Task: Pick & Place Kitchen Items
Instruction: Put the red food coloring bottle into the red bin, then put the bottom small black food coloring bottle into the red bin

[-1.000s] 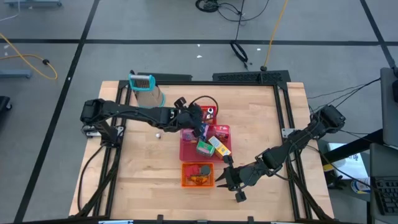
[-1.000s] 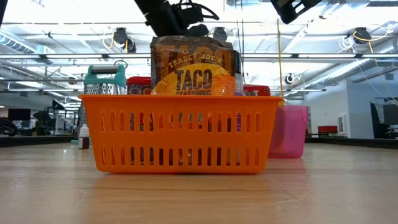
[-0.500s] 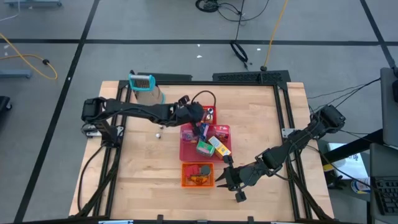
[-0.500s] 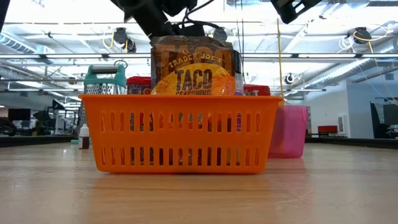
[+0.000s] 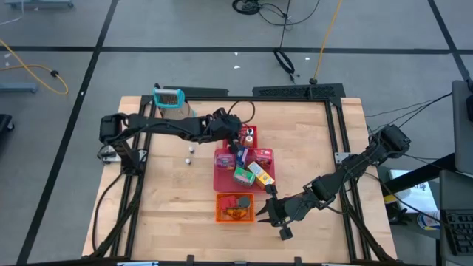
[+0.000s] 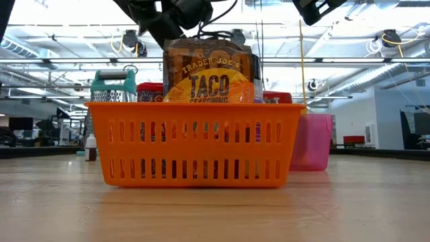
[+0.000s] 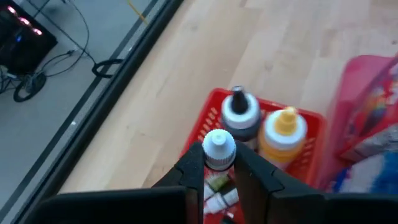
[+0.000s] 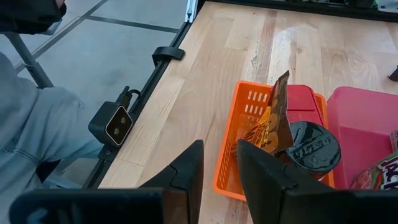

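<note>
My left gripper [image 5: 238, 142] hangs over the small red basket [image 5: 249, 136] near the table's middle, shut on a small white-capped bottle [image 7: 219, 148]. In that basket stand a grey-capped bottle [image 7: 240, 116] and a yellow squeeze bottle [image 7: 283, 128]. The pink tray [image 5: 222, 176] beside it holds green, yellow and purple boxes. Toward the near edge, the orange basket [image 5: 235, 207] holds a taco seasoning packet [image 6: 208, 75] and a dark round lid [image 8: 311, 149]. My right gripper [image 5: 270, 215] waits open just right of the orange basket, nothing between its fingers. My left gripper pinches the small bottle between its two fingers, on the body just under the white cap [image 7: 217, 170]. The cap sticks out past the fingertips [image 7: 194, 163]. The fingers slant down from the table's left side. The bottle is lifted clear, above the red basket's near corner.
A tall metal grater with a teal handle [image 5: 171, 103] stands at the far left. Two small white things [image 5: 189, 153] lie on the bare wood left of the pink tray. A person's leg in light blue jeans shows beyond the table's near edge. Black rails frame the table.
My left gripper has swung with the small bottle from above the pink tray's far end toward the table's far edge, out over the red basket, sinking a little and rolling its wrist.
</note>
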